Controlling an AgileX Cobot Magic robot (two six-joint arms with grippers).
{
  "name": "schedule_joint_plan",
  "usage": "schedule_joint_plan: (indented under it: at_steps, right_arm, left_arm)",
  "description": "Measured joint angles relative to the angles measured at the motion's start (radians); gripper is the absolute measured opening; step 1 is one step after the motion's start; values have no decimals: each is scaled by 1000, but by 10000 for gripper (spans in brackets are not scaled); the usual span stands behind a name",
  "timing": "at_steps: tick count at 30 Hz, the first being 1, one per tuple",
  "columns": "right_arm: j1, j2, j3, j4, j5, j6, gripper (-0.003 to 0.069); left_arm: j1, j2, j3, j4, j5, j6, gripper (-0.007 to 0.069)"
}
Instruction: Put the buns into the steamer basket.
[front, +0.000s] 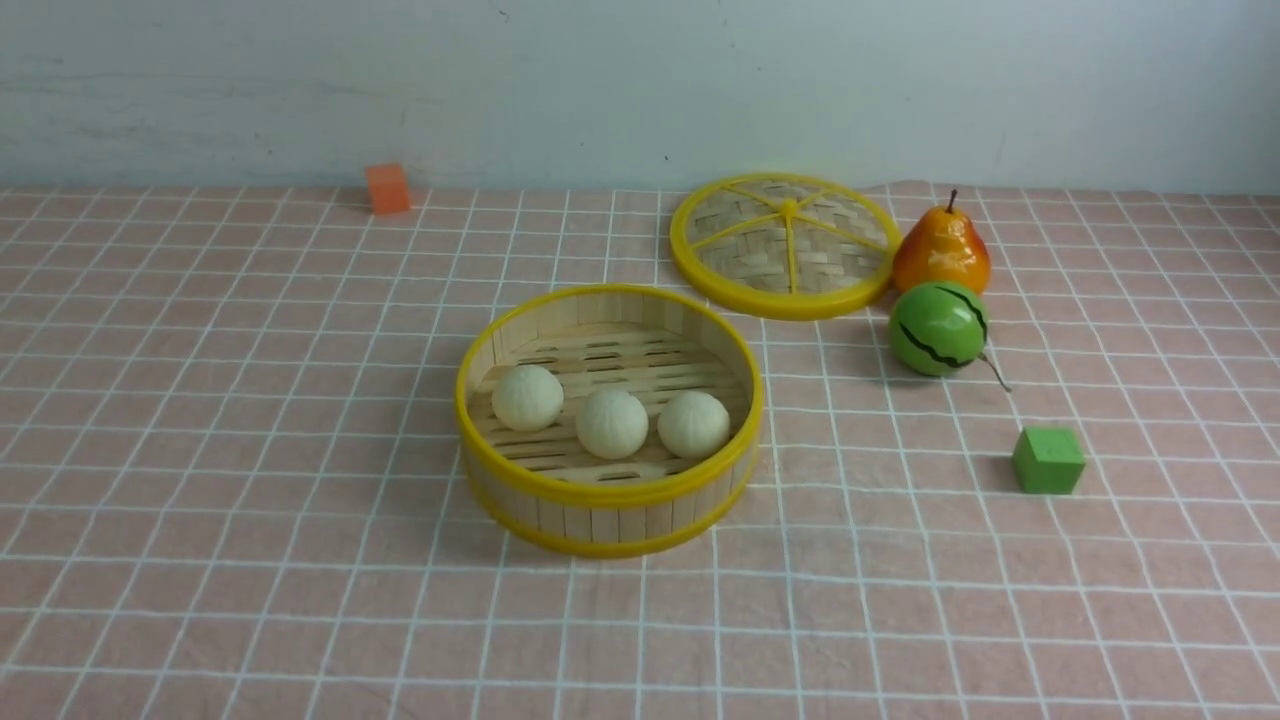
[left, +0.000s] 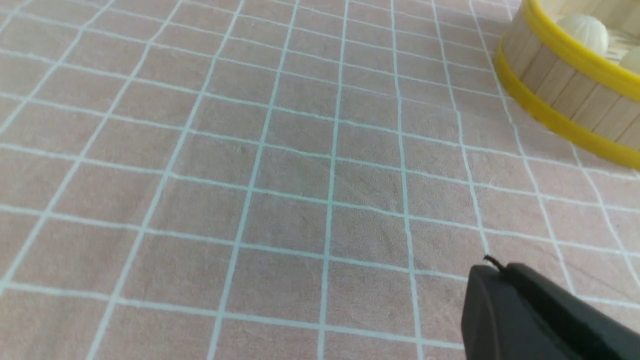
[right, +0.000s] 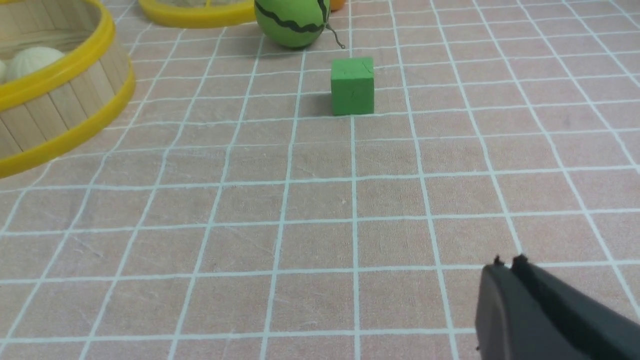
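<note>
Three cream-white buns (front: 527, 398) (front: 611, 423) (front: 693, 424) lie in a row on the slatted floor of the steamer basket (front: 520, 478) at the table's middle. The basket's wall also shows in the left wrist view (left: 560, 85) with a bun (left: 582, 31) inside, and in the right wrist view (right: 55, 115) with a bun (right: 31, 61). Neither arm shows in the front view. My left gripper (left: 492, 267) is shut and empty over bare cloth, apart from the basket. My right gripper (right: 507, 264) is shut and empty over bare cloth, short of the green cube.
The flat woven yellow-rimmed lid (front: 785, 245) lies behind the basket to the right. An orange pear (front: 941, 250), a green striped melon (front: 938, 328) (right: 292, 21) and a green cube (front: 1047, 460) (right: 352, 86) stand on the right. An orange cube (front: 388, 188) sits far left by the wall.
</note>
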Motion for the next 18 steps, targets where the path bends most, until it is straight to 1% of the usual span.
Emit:
schedule_joint_plan:
  at_steps: [1, 4, 10, 18]
  right_arm:
    - [0, 0, 0, 0, 0, 0, 7]
    - [0, 0, 0, 0, 0, 0, 8]
    - [0, 0, 0, 0, 0, 0, 9]
    - [0, 0, 0, 0, 0, 0, 9]
  left_arm:
    - [0, 0, 0, -11, -1, 27, -14]
    - [-5, 0, 0, -15, -1, 38, -14]
    - [-69, 0, 0, -19, -1, 43, -14]
    - [-70, 0, 0, -19, -2, 45, -14]
